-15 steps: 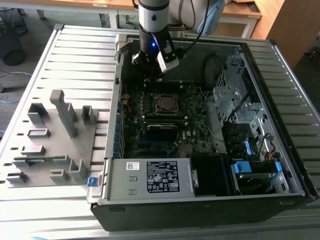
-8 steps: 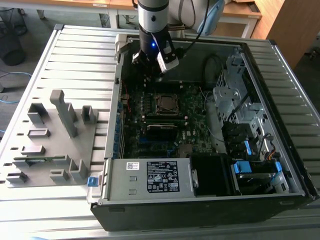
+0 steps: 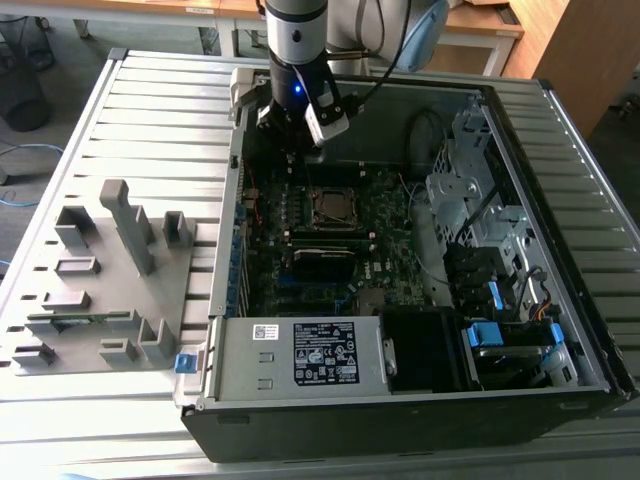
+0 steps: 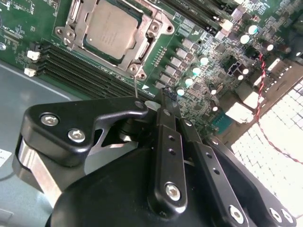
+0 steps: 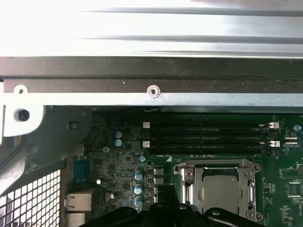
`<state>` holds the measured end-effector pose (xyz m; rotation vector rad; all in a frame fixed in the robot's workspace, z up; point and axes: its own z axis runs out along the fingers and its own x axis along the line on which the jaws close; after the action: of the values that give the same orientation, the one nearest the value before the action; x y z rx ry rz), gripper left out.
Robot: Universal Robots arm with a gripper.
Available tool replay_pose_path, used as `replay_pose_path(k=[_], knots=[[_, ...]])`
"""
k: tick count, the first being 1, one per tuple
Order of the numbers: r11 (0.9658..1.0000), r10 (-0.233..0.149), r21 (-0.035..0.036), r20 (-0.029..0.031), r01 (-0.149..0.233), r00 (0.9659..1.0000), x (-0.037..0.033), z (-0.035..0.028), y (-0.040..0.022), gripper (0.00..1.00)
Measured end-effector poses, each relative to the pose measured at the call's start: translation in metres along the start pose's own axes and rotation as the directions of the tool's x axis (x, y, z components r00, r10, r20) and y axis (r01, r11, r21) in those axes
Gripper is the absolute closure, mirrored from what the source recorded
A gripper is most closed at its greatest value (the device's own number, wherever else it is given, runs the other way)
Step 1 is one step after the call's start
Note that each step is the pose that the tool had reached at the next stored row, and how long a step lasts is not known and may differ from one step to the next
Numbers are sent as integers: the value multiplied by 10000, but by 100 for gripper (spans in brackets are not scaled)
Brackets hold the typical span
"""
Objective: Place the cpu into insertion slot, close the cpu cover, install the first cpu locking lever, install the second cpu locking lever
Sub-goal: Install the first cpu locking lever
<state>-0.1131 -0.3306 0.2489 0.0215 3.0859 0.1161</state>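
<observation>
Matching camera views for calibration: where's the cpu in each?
Exterior view: cpu in the open case, just below the arm.
Second wrist view: cpu beside the memory slots.
First wrist view: cpu beside memory slots.
Shared landmark: the silver cpu cover framing it.

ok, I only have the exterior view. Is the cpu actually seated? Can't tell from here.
Observer: Yes. In the second wrist view the cpu lies flat in place, with its grey top facing up.
Operator: Cover down over it?
Observer: In the first wrist view the cpu cover lies flat around the chip, which shows through its window.
Operator: And where's the gripper relative to that?
Observer: In the second wrist view the gripper is just off one corner of the cover, next to a thin metal rod standing up there.
</observation>
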Motion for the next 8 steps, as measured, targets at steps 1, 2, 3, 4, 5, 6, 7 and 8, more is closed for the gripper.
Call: replay_pose_path(k=[1,2,3,4,5,6,7,8], knots=[[10000,0,-8,-3,0,10000,1,-2,0,90],[10000,2,-14,0,-2,10000,1,-5,0,90],[10000,2,-17,1,-2,10000,0,-7,0,90],[10000,2,-16,0,-2,10000,0,-13,0,90],[10000,1,-17,0,-1,10000,-1,-20,1,90],[10000,1,-18,1,-1,10000,-1,-27,2,90],[10000,1,-18,1,-1,10000,-1,-35,2,90],[10000,1,-17,1,-1,10000,-2,-43,3,90]])
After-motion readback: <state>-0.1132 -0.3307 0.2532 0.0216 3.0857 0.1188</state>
